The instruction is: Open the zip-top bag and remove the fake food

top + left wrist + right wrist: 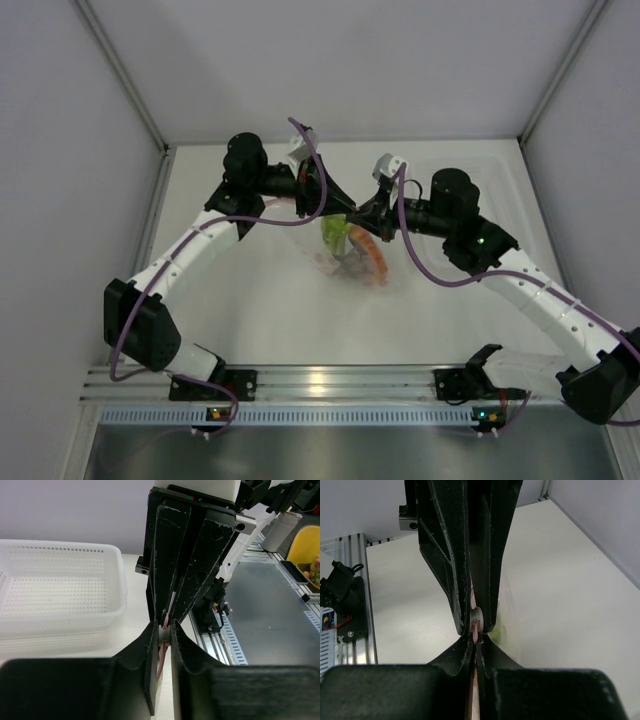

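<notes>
R pincer (476, 639) pinches 1 zip-top bag (338, 268) top, L pincer closing on it; ≥2 fake food pcs (372, 260) inside.

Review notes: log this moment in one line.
right end effector: shut on clear crinkly zip-top bag | left end effector: astride pink strip, grip unclear | colourful toy food: inside

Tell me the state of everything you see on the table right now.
zip-top bag: pinched at its zip edge by the right gripper.
fake food: inside the bag.
left gripper: closing on the bag's edge.
right gripper: shut on the bag's edge.
white basket: empty where visible.
</notes>
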`<state>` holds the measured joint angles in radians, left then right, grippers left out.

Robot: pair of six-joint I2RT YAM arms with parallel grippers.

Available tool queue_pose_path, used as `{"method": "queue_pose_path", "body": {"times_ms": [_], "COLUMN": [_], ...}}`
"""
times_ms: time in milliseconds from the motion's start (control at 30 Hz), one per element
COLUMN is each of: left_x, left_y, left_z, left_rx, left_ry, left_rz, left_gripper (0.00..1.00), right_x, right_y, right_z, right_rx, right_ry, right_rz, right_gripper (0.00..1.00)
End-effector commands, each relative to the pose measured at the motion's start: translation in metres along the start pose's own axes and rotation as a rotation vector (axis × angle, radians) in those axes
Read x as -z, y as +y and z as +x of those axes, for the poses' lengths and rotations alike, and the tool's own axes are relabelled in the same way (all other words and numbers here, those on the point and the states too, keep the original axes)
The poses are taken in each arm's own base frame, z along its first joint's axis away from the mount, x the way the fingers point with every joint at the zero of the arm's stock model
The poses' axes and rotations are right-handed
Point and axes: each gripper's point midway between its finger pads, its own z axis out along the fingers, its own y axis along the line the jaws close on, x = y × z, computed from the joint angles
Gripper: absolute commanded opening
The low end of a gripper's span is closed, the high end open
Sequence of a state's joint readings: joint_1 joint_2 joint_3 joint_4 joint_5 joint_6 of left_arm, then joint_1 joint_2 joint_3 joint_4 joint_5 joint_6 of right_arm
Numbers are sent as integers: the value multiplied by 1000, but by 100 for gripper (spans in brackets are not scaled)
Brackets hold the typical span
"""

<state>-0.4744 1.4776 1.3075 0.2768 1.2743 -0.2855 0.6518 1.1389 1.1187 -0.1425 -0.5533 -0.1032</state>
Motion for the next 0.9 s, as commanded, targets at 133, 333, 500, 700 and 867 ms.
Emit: {"method": "queue_pose_path", "body": {"times_ms": [133,333,500,700,867], "left_x": [-1,2,3,7,33], "left_y": [0,-2,-4,-5,15], "left_z": [1,-1,5,4,9], "left_rx": [-53,-79,-66,-90,-56], "left_ry": [-7,-8,8,9,12], "left_rz": [5,7,47,53,5], "left_gripper": [0,0,0,0,0], "right_x": [2,8,24,43,66], "right_y": [5,4,1,-11,-12], "right_z": [-17,-11,-11,-17,-19], "right_rx": [36,40,17,-6,-31], "right_ry": [-69,-68,-115,-156,-179], "right_rz": [-4,16,62,146,225], "right_gripper": [0,0,0,0,0]}}
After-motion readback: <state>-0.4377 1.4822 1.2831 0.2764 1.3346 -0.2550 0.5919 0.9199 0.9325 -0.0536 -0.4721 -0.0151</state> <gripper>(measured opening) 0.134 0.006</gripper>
